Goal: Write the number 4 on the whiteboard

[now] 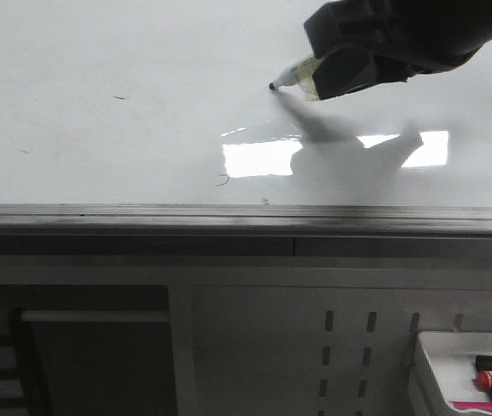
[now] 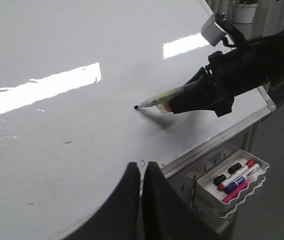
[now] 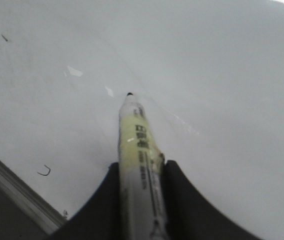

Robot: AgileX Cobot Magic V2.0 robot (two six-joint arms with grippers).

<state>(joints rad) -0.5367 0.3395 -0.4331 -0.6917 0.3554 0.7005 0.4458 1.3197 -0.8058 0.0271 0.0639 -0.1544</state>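
Note:
The whiteboard (image 1: 125, 52) is glossy white with a bright glare patch and a grey metal edge strip (image 1: 229, 217). No number 4 shows on it, only tiny stray marks. My right gripper (image 1: 337, 74) is shut on a marker (image 1: 294, 76) with a yellowish barrel; its black tip rests at or just above the board. The marker also shows in the left wrist view (image 2: 159, 98) and the right wrist view (image 3: 139, 150), clamped between the fingers (image 3: 182, 200). My left gripper (image 2: 141, 170) is shut and empty, above the board's near edge.
A white tray (image 1: 441, 364) below the board at the right holds several markers, also in the left wrist view (image 2: 242, 172). A white perforated panel (image 1: 350, 347) sits under the edge strip. A small hook-shaped stray mark (image 1: 222, 180) lies near the glare.

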